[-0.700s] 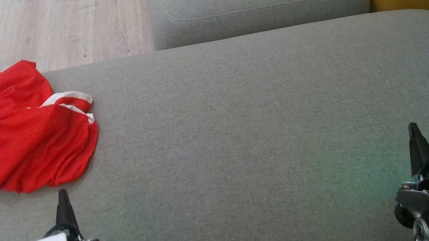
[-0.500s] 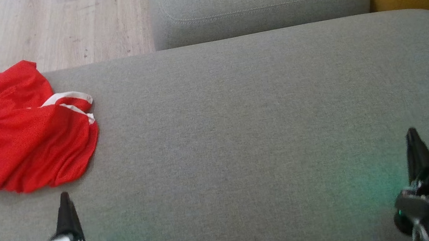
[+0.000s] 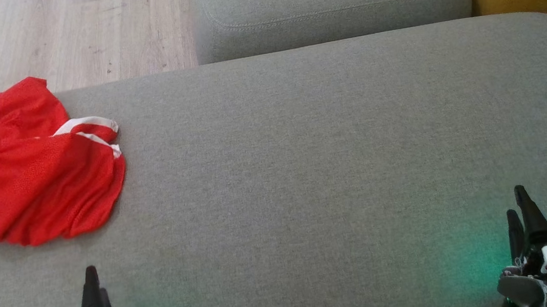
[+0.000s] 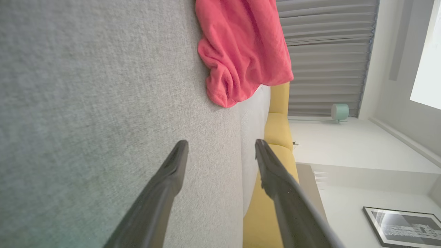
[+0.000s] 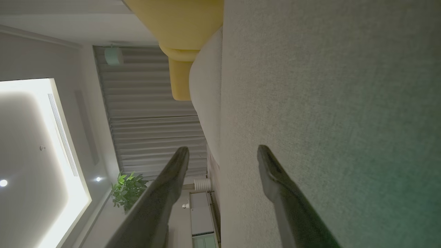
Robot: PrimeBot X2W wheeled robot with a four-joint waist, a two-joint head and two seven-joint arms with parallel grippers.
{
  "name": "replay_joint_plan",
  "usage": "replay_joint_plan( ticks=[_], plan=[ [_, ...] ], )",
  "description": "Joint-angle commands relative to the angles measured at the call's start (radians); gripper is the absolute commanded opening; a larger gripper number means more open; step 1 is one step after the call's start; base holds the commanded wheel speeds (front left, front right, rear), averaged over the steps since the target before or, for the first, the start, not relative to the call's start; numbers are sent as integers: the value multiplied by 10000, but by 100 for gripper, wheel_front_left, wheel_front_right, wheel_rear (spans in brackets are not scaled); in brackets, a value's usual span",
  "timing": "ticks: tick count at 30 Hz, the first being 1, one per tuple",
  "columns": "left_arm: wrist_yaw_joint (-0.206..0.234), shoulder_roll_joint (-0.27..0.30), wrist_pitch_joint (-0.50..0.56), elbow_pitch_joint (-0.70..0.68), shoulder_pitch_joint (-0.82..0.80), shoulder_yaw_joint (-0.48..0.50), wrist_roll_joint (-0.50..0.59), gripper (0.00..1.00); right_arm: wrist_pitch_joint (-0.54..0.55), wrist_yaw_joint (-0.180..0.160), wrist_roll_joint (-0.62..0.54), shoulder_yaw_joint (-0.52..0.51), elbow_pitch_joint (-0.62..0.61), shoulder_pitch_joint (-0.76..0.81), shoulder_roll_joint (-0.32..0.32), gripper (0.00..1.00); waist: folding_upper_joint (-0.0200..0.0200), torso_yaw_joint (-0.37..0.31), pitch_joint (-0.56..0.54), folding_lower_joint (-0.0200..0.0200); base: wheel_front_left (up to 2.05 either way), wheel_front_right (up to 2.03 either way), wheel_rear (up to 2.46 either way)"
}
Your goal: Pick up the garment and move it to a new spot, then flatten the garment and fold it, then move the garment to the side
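Drawing back slightly from red garment (image 3: 38, 165), lying bunched at far left edge of grey sofa cushion (image 3: 332, 167). Left gripper (image 3: 94, 277) and right gripper (image 3: 515, 200) both spread wide, empty, left just short of cloth, right well apart from it. Best approached low with left, pinching near hem, not scraping cushion.

Garment (image 3: 35, 165): you've got it on the seat cushion (image 3: 306, 170), far left corner.
Left gripper (image 3: 96, 281): just before the garment, not touching.
Right gripper (image 3: 515, 201): near right, well apart from it.
Back cushion (image 3: 328, 3): behind the seat.
Floor (image 3: 34, 41): behind, left.
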Motion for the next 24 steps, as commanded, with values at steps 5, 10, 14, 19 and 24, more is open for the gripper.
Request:
replay_joint_plan(
  ticks=[5, 10, 14, 19, 24],
  plan=[
    [181, 36, -233, -589, -342, -139, 672, 100, -234, -1, -698, 90, -529, -337, -41, 100, 0, 13, 0, 0, 0, 0, 0],
    [307, 39, -380, -840, -349, -309, 1371, 100, -381, -1, -1379, 143, -735, -325, -46, 100, 0, 27, 1, 0, 0, 0, 0],
    [395, 40, -497, -1030, -352, -449, 1937, 100, -499, -2, -2073, 215, -951, -322, -49, 100, 0, 39, 3, 0, 0, 0, 0],
    [452, 42, -644, -1253, -360, -614, 2664, 100, -646, -2, -2799, 316, -1180, -278, -53, 100, 0, 58, 1, 0, 0, 0, 0],
    [479, 45, -790, -1389, -313, -742, 3410, 100, -793, -2, -3564, 452, -1357, -230, -57, 100, 0, 78, 0, 0, 0, 0, 0]
  ],
)
